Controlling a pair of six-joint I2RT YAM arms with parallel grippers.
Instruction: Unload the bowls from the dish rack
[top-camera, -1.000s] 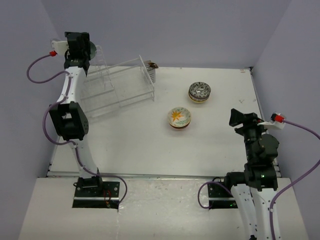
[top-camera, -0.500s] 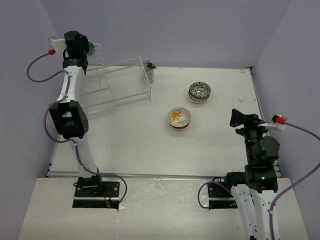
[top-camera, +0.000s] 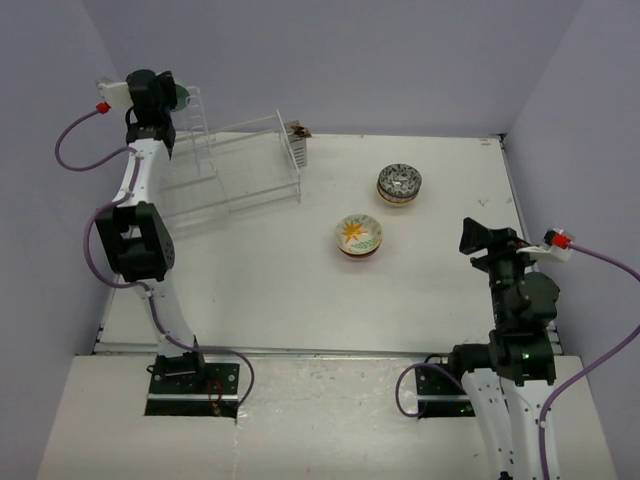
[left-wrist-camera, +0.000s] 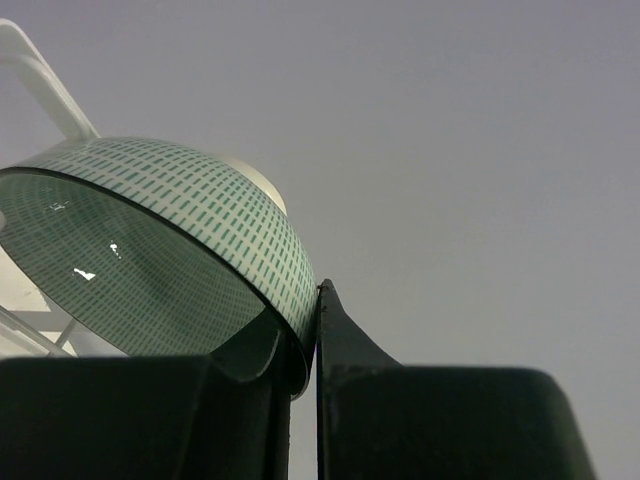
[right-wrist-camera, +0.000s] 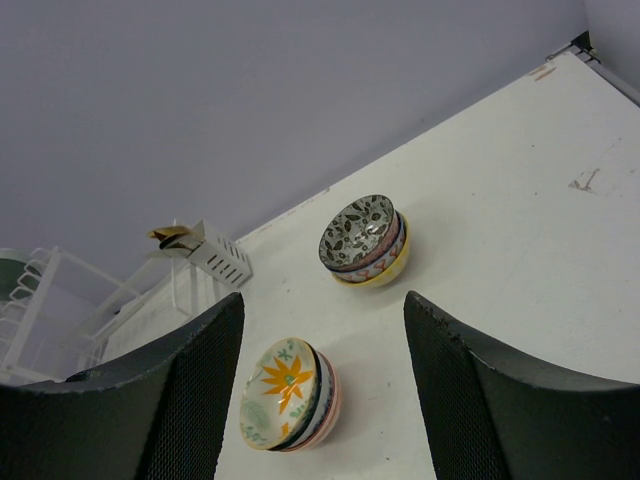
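Note:
A teal-green bowl with a dashed pattern outside stands at the top of the tall tier of the clear dish rack, at the far left. My left gripper is shut on its rim, one finger inside and one outside. From above, the left gripper is high over the rack's left end. Two stacks of bowls sit on the table: a leaf-patterned stack and a yellow-flower stack. My right gripper is open and empty, hovering at the right side, pointing at both stacks.
A white slotted cutlery holder hangs on the rack's right end. The rack's lower tier holds no bowls that I can see. Purple walls close in the back and both sides of the white table.
My left gripper has gone from open to shut on the teal-green bowl's rim. The rack has shifted slightly toward the back left. The right arm has stayed still.

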